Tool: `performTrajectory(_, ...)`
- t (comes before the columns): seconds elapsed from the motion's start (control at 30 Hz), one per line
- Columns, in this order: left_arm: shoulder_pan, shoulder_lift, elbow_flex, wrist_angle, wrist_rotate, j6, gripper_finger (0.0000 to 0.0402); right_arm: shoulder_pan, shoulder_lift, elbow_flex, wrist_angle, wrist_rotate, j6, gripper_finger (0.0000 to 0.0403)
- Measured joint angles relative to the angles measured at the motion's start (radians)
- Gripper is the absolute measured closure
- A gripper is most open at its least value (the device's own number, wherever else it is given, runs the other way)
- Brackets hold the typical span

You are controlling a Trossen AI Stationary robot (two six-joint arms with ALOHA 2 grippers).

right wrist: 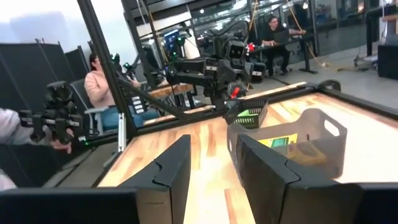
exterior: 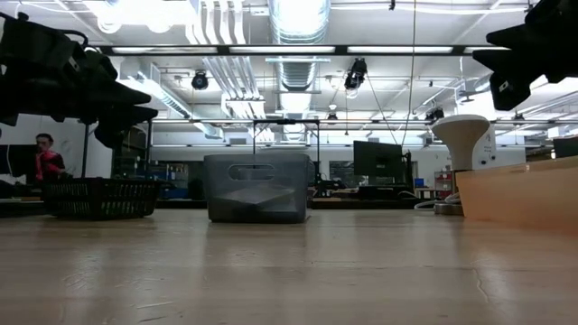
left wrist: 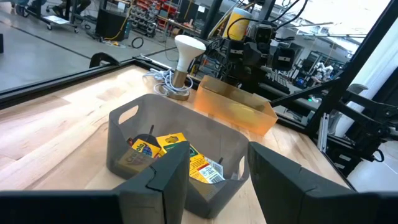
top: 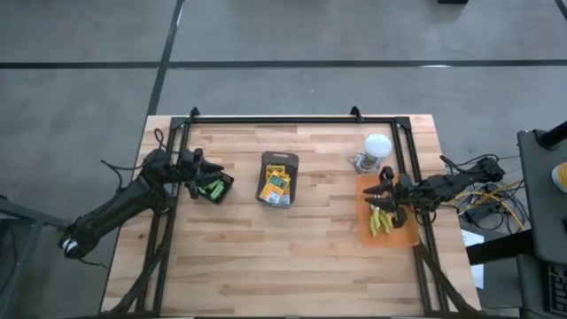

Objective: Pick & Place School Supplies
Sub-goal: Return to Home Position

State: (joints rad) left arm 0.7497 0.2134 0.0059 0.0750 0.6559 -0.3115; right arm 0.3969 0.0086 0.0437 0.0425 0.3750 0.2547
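Note:
Yellow-and-green crayon boxes (top: 276,184) (left wrist: 180,152) lie in the dark grey tray (top: 280,158) at the table's middle. Yellow bananas (top: 381,221) lie in a shallow orange tray (top: 403,235) on the right. A green item (top: 211,189) sits in a black mesh basket (top: 221,182) on the left. My left gripper (top: 202,173) (left wrist: 217,165) hovers open over that basket, pointing at the grey tray. My right gripper (top: 383,190) (right wrist: 213,149) hovers open over the orange tray's far end. Neither has anything between its fingers.
A lamp with a white top (top: 376,149) (left wrist: 186,53) stands at the far right, just beyond the orange tray (left wrist: 236,109). A black frame (top: 292,120) borders the table. Bare wood lies along the near side. People sit in the room beyond.

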Motion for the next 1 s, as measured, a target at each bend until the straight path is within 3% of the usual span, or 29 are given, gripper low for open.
performTrajectory(0.4, 0.0, 0.0, 0.0, 0.0, 0.001, -0.002, 0.0234, 0.0, 0.0, 0.0, -0.002, 0.0, 0.03, 0.0292)
performTrajectory(1.0, 0.0, 0.0, 0.0, 0.001, 0.001, -0.003, 0.0234, 0.0, 0.001, 0.0, -0.003, 0.0, 0.03, 0.0278)
